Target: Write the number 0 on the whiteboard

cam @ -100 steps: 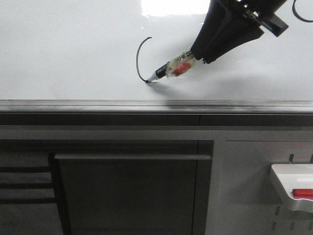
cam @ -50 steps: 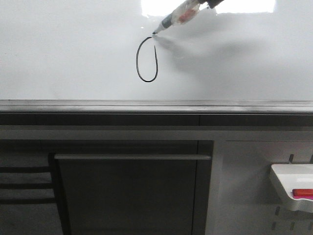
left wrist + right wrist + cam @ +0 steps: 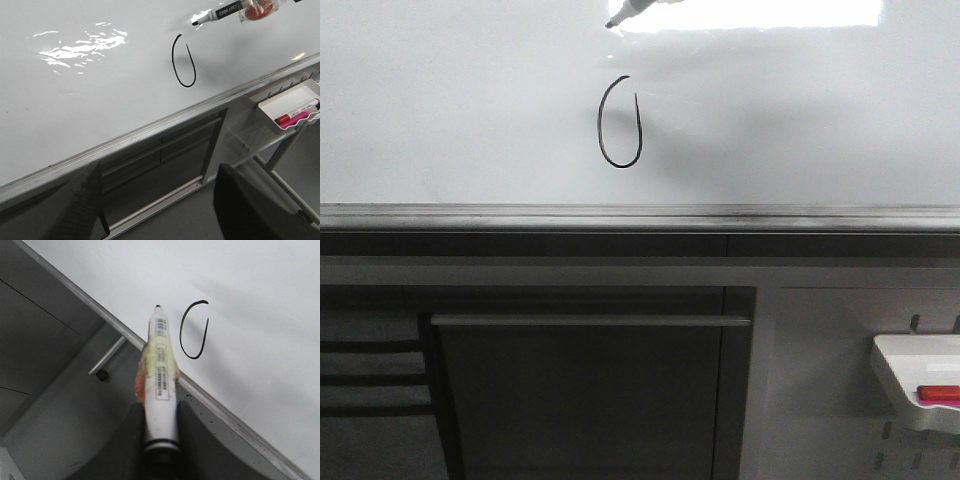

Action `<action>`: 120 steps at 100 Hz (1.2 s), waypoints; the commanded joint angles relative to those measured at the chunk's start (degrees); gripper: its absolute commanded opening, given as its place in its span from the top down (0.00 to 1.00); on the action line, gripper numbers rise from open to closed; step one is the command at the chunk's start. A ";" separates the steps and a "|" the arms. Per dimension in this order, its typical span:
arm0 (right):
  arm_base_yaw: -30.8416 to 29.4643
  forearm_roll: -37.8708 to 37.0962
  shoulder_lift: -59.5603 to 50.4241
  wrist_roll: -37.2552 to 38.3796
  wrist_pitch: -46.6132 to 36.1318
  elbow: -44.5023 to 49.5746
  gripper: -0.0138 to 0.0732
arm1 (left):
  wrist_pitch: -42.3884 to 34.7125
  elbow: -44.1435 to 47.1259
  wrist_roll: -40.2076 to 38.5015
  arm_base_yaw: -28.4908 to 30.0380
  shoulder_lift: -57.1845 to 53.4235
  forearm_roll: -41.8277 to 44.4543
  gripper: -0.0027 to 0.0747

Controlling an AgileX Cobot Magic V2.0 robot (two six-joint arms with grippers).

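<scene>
The whiteboard (image 3: 440, 110) fills the upper half of the front view, glossy and pale, with its grey rail (image 3: 640, 215) along the lower edge; below the rail sits a dark cabinet (image 3: 590, 390), and low to the right a small white tray (image 3: 910, 385) with a red item; the 0 (image 3: 619, 122) stands on the board just above the rail, a narrow black oval with a small gap at the top between its stroke ends; the marker (image 3: 160, 385) is clamped in the right gripper (image 3: 160, 440), its tip clear of the board above the 0; the left gripper (image 3: 155, 205) has its fingers spread, holding nothing; the digit looks done, though from this angle I cannot be sure the gap matters; if closing it, bring the tip down lightly onto one stroke end and draw straight to the other; otherwise lift straight away so nothing smears.
</scene>
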 commanded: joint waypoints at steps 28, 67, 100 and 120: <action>-0.04 0.11 -0.02 -0.87 -6.43 -0.57 0.84 | -4.35 -1.60 -0.61 0.27 0.01 -1.03 0.40; -0.04 -0.49 -0.13 -0.78 -6.09 -0.57 0.84 | -4.24 -1.60 -0.61 0.27 0.01 -1.03 0.40; 0.53 -0.49 -1.51 -3.61 2.10 -0.69 0.84 | 1.60 -9.65 10.47 -2.28 6.88 -1.21 0.40; 5.23 -0.37 -2.41 -10.01 11.09 -0.69 0.84 | 8.69 -17.53 20.99 -5.92 19.43 -1.95 0.40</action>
